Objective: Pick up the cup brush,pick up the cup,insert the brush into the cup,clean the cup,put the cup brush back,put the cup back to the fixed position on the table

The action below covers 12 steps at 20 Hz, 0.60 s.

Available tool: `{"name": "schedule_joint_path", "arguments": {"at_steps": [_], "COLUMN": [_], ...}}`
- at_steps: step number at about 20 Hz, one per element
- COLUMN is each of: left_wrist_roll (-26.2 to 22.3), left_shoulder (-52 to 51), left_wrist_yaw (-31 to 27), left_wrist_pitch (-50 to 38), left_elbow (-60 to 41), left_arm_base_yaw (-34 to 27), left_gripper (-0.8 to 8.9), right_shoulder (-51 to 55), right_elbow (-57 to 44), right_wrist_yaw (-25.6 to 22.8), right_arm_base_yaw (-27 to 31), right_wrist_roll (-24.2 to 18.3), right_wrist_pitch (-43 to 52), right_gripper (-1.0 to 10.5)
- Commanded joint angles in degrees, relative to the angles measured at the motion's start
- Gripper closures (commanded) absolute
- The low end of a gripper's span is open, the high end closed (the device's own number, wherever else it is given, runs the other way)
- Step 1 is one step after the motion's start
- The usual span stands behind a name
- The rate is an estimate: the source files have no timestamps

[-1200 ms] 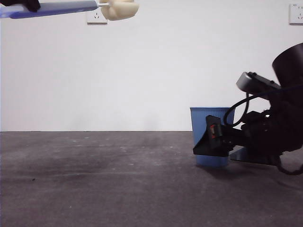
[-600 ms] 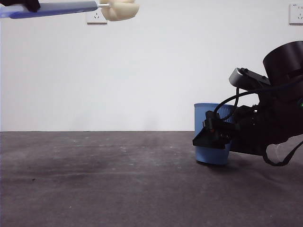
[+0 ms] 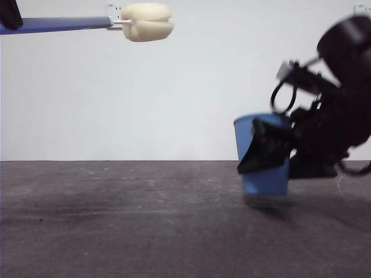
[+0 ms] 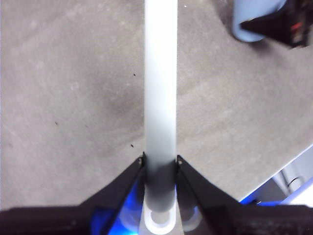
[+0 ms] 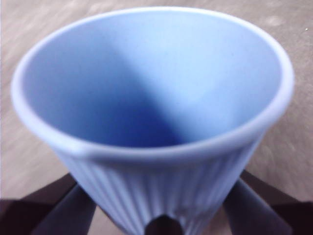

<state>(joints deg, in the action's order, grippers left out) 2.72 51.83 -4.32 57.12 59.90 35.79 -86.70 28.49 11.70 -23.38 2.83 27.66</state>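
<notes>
Both pickups looked done: the left gripper (image 4: 160, 164) clamped the brush (image 3: 145, 22) high, the right gripper (image 3: 264, 153) clasped the cup (image 3: 264, 156) just off the table (image 3: 127, 226), insertion remaining.

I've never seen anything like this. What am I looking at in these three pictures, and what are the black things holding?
It is a robot with two arms at a table. One picture looks level across the table; the other two come from cameras on each wrist. The left hand grips the handle of a cup brush and holds it high in the air, its cream sponge head sticking out sideways. The right hand clamps a blue ribbed cup, which looks tilted and lifted just off the table. The cup looks empty inside.
</notes>
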Motion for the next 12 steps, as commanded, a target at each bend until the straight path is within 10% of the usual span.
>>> {"name": "schedule_joint_path", "arguments": {"at_steps": [1, 8, 12], "left_wrist_roll": [-6.3, -17.9, -22.3], "left_shoulder": [-0.2, 1.3, 2.8], "left_wrist_yaw": [-0.1, -0.2, -0.2], "left_wrist_pitch": [0.0, 4.3, 5.1], "left_elbow": [-0.2, -0.2, -0.2], "left_arm_base_yaw": [0.1, 0.1, 0.1], "left_gripper": [8.22, 8.22, 8.22], "right_shoulder": [9.0, 19.6, 19.6], "right_elbow": [1.3, 14.8, 17.0], "right_wrist_yaw": [-2.2, -16.1, -24.7], "right_arm_base_yaw": [-0.7, -2.6, -4.2], "right_wrist_roll": [-3.3, -21.0, -32.9], "right_wrist_pitch": [-11.1, -49.5, -55.5], "right_gripper": [9.6, 9.6, 9.6]}}
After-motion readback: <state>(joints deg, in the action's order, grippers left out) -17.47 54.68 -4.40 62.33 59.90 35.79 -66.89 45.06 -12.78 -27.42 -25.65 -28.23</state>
